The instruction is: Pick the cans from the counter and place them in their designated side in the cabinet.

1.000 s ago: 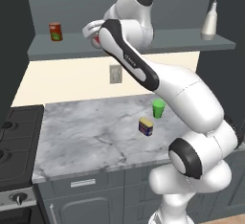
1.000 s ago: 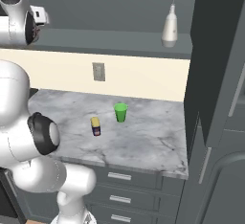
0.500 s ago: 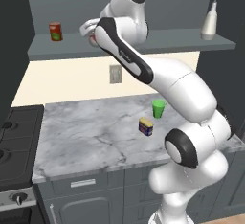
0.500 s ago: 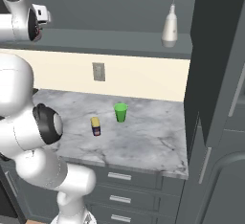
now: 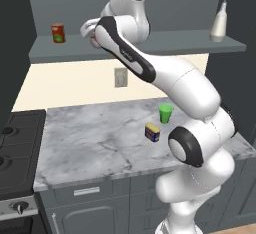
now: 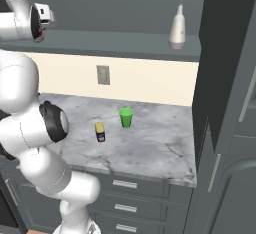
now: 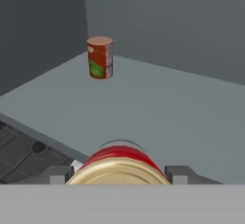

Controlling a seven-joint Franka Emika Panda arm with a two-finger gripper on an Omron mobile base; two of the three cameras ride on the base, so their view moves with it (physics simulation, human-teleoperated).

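Observation:
My gripper (image 7: 119, 174) is shut on the red-and-white can (image 7: 118, 161) with a tan lid, one dark fingertip on each side of it. The hand (image 5: 91, 32) holds this can (image 5: 93, 41) at the front edge of the cabinet shelf (image 5: 150, 46), left of the middle, and it is seen again in the right base view (image 6: 39, 36). The dark blue can with a yellow top (image 5: 152, 132) stands on the marble counter (image 5: 90, 143), far below the gripper. The right base view also has this blue can (image 6: 100, 131).
A red can with a green label (image 7: 99, 57) stands on the shelf (image 7: 153, 108) ahead of the hand, toward the left end (image 5: 58, 33). A white bottle (image 5: 218, 23) stands at the shelf's right end. A green cup (image 5: 165, 113) sits behind the blue can. The black stove (image 5: 15, 143) lies left of the counter.
The hand has carried the red-and-white can a little to the left along the shelf's front edge. The blue can and green cup have not moved.

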